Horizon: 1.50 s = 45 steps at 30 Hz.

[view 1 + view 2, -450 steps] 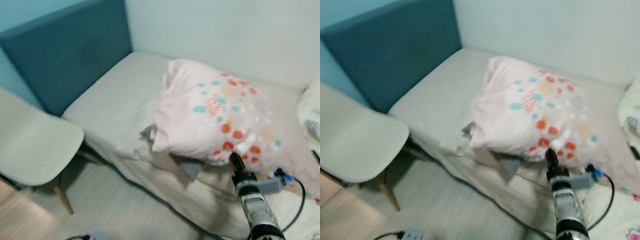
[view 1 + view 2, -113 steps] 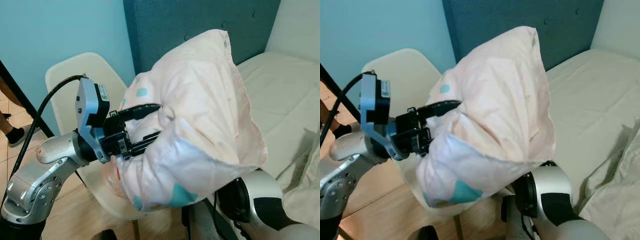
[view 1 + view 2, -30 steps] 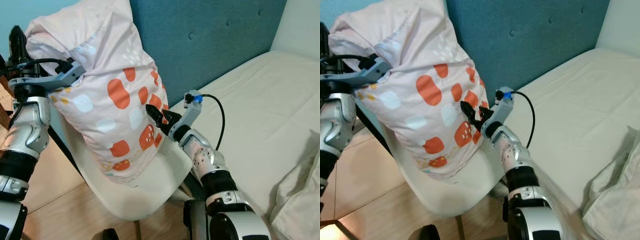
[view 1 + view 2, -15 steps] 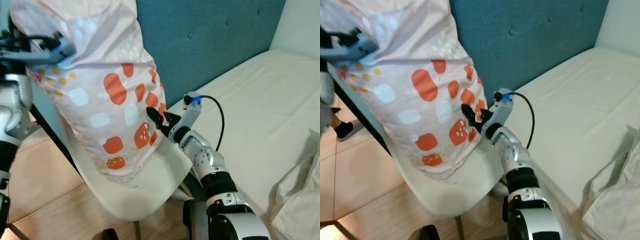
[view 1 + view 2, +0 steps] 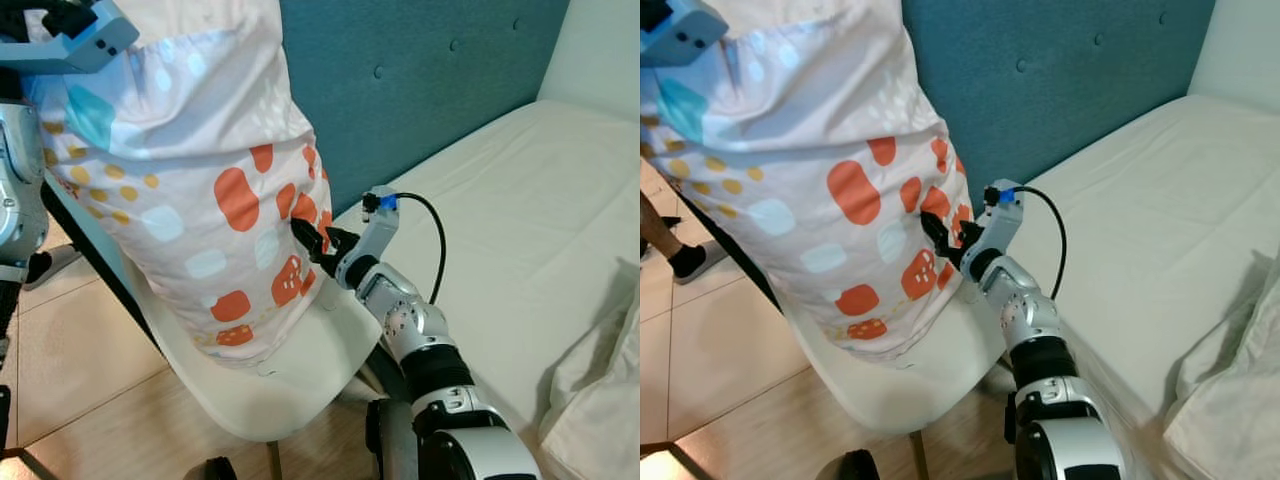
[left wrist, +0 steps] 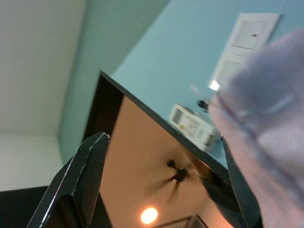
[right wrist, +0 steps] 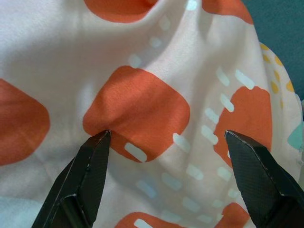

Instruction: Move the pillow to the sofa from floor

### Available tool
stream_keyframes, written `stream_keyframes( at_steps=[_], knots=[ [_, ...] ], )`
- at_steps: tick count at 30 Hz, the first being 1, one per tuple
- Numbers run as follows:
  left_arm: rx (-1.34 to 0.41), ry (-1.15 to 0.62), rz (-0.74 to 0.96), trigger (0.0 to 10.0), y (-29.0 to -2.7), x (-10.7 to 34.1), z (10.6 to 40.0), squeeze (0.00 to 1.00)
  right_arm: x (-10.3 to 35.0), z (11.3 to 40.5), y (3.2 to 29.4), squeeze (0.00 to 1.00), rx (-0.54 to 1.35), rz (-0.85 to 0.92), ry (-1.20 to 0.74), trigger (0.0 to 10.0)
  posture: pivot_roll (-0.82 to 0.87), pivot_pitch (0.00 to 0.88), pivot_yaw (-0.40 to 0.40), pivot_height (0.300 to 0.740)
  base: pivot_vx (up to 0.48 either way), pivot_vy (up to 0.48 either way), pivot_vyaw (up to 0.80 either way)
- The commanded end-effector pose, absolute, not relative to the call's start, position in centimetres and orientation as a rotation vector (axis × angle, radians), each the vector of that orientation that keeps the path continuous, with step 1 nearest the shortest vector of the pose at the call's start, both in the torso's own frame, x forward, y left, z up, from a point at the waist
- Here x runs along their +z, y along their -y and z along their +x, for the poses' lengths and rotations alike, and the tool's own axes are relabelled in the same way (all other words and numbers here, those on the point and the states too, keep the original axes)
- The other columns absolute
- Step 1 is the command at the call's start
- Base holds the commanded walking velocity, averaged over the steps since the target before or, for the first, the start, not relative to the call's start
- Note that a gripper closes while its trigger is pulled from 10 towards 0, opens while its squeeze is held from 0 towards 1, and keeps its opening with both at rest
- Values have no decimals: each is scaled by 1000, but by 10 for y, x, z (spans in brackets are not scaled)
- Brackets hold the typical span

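The pink pillow (image 5: 200,200) with orange and teal spots stands tall over the white chair (image 5: 300,385), its lower end at the seat. My left gripper (image 6: 161,185) is up at the pillow's top left corner. Its fingers (image 6: 85,180) are spread wide, and pillow fabric (image 6: 266,123) lies over one of them. My right gripper (image 5: 318,240) is open, both fingertips (image 7: 95,161) pressing into the pillow's lower right side on an orange spot. The beige sofa seat (image 5: 520,220) lies to the right, apart from the pillow.
A dark blue backrest (image 5: 430,90) rises behind the chair and sofa. A crumpled beige cushion (image 5: 600,400) lies at the lower right. A black slanted bar (image 5: 100,275) runs behind the chair. A person's shoe (image 5: 685,260) is on the tiled floor at left.
My left arm has lifted the pillow's top higher, stretching it taller. My right gripper stays open against the pillow's side.
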<state>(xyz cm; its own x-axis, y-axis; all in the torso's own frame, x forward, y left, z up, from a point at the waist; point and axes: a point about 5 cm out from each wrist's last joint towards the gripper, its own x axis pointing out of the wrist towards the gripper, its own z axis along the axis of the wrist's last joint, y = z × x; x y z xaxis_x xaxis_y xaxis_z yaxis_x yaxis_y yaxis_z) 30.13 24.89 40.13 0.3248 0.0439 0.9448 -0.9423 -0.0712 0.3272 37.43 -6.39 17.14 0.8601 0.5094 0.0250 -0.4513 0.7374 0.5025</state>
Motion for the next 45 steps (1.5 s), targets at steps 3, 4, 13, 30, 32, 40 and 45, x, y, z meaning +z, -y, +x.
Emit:
stream_keyframes(
  at_steps=[3, 4, 13, 30, 32, 40, 45],
  knots=[
    [1031, 861, 1363, 10000, -253, 397, 301, 259, 167, 372, 61, 0, 526, 527, -140, 10000, -183, 111, 73, 565, 0, 0, 0],
    [1044, 867, 1390, 10000, -252, 398, 299, 133, 165, 372, 61, 0, 520, 526, -143, 10000, -181, 111, 74, 565, 0, 0, 0],
    [790, 603, 1644, 10000, -267, 349, 340, 0, 167, 374, 59, 0, 510, 546, -139, 10000, -175, 108, 75, 565, 0, 0, 0],
    [914, 1106, 1019, 10000, -223, 456, 277, 0, 170, 375, 63, 0, 501, 561, -123, 10000, -180, 97, 78, 565, 0, 0, 0],
    [651, 1055, 737, 10000, -215, 455, 288, 0, 170, 375, 63, 0, 500, 563, -122, 10000, -177, 95, 80, 565, 0, 0, 0],
    [-647, 634, -30, 10000, -131, 364, 312, 0, 170, 375, 59, 0, 505, 568, -120, 10000, -176, 93, 96, 565, 0, 0, 0],
    [-832, 226, 52, 10000, -114, 254, 316, 0, 171, 375, 62, 0, 498, 574, -113, 10000, -179, 97, 99, 565, 0, 0, 0]
  ],
)
